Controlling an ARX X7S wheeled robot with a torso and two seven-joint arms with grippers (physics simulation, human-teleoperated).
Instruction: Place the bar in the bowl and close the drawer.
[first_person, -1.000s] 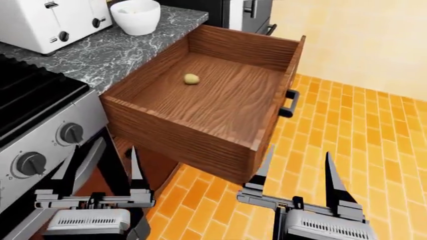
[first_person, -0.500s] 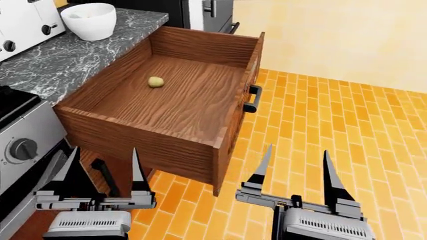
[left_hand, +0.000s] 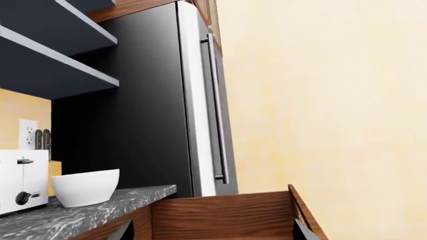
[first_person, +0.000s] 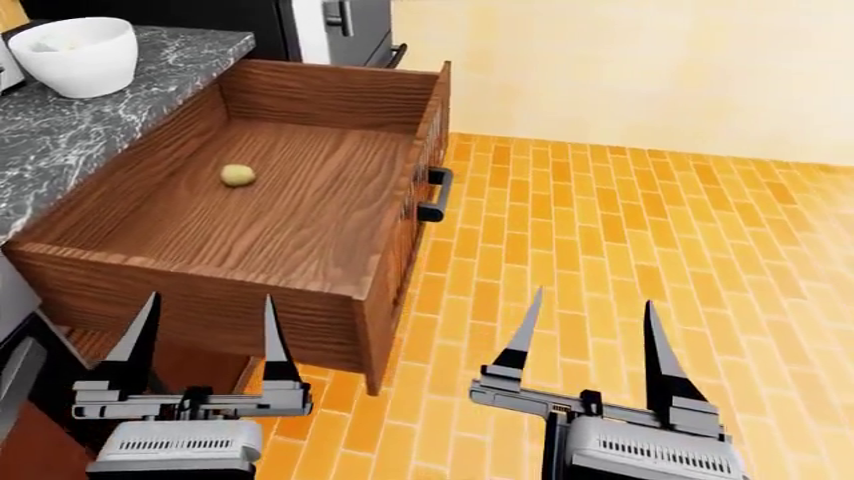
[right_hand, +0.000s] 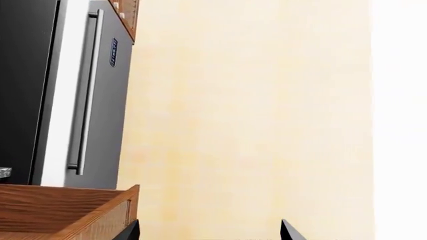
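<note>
Bar (first_person: 238, 175) in drawer (first_person: 174, 270), beyond left pincer (first_person: 203, 330); both pincers released, empty.

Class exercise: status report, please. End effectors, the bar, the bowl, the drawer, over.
Left end effector open, empty; right end effector open, empty. Small yellowish bar lies in the open drawer. Bowl sits on the counter. Nothing blocking.

Downward head view; level wrist views sharing drawer (first_person: 267, 200), fridge (left_hand: 167, 100).
</note>
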